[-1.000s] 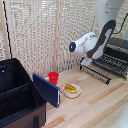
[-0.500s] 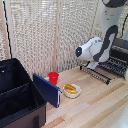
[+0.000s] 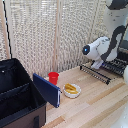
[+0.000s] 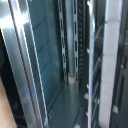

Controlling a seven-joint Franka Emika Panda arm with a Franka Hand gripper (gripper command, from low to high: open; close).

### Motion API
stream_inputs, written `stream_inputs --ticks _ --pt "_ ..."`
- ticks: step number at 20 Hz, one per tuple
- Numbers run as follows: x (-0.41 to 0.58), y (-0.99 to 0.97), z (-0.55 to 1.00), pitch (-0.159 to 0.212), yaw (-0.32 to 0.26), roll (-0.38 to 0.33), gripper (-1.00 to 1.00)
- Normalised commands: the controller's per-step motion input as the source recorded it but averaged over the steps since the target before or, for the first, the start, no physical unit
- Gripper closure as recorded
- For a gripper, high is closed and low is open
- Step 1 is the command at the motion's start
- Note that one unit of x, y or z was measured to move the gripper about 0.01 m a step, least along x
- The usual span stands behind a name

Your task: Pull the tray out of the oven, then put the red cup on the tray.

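Scanning from the exterior view's left:
Black soft case: sits open at the worktop's near-left corner, a blue panel leaning on its side.
Red cup: upright just behind the blue panel, near the white bowl of yellow food; untouched.
Arm: over the last second it has swung toward the exterior view's right and dropped lower over the open oven door.
Meaning: likely reaching for the tray, so the pull is not yet done.
Oven: at the worktop's far-right edge, cut off by the frame.
Tray: the wrist view shows blurred metal bars and a grey floor; I cannot pick it out surely.
Gripper: hidden; I cannot tell its opening or hold.
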Motion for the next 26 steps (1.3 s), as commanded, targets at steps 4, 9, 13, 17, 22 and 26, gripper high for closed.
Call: stream_inputs --ticks 4,9,13,17,22,26 --pt "0.33 -0.31 -0.01 0.162 0.039 0.157 1.0" --pt "0.274 -0.07 -0.03 0.114 0.005 0.042 1.0" --pt "0.084 0.0 0.0 0.016 0.0 0.0 1.0" --pt "0.0 0.02 0.0 0.0 -0.034 0.0 1.0" --pt "-0.003 0.14 0.0 0.012 -0.01 0.048 1.0" --pt "0.051 0.5 -0.13 0.019 -0.042 0.022 1.0"
